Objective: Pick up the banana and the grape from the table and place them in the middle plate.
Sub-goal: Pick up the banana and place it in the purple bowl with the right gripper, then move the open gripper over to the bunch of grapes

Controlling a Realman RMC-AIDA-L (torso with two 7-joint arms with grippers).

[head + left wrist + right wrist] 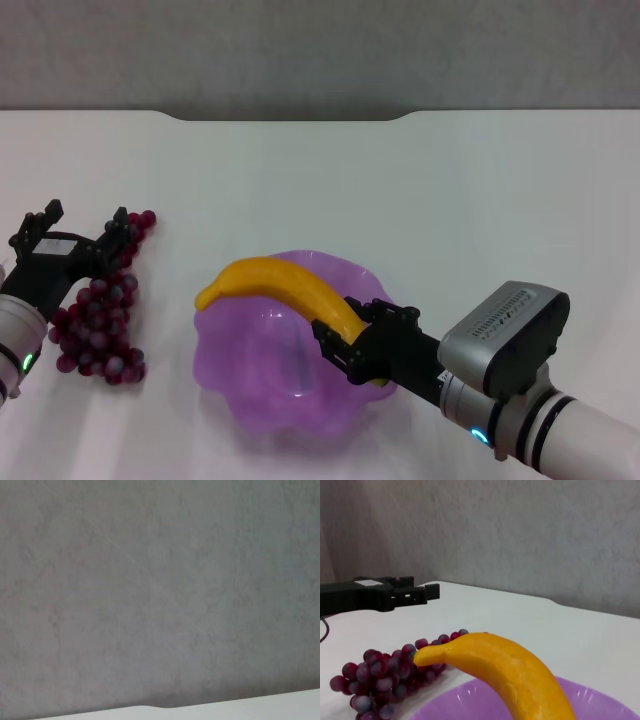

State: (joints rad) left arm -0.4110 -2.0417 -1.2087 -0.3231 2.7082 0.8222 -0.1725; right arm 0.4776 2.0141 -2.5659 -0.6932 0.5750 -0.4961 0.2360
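Observation:
The yellow-orange banana (268, 280) hangs tilted over the purple scalloped middle plate (250, 400), its free tip reaching past the plate's left rim. My right gripper (356, 338) is shut on the banana's near end, above the plate's right side. The right wrist view shows the banana (510, 672) over the plate (600, 700), with the grape bunch (385, 675) beyond it. That dark red grape bunch (100, 325) lies on the white table (400, 190), left of the plate. My left gripper (85, 218) is open above the bunch's far end and holds nothing; in the right wrist view the left gripper (395, 592) shows above the table.
The left wrist view shows only a grey wall (160, 580) and a strip of the table edge (250, 707). In the head view the table's far edge (290, 118) has a notch below the grey wall.

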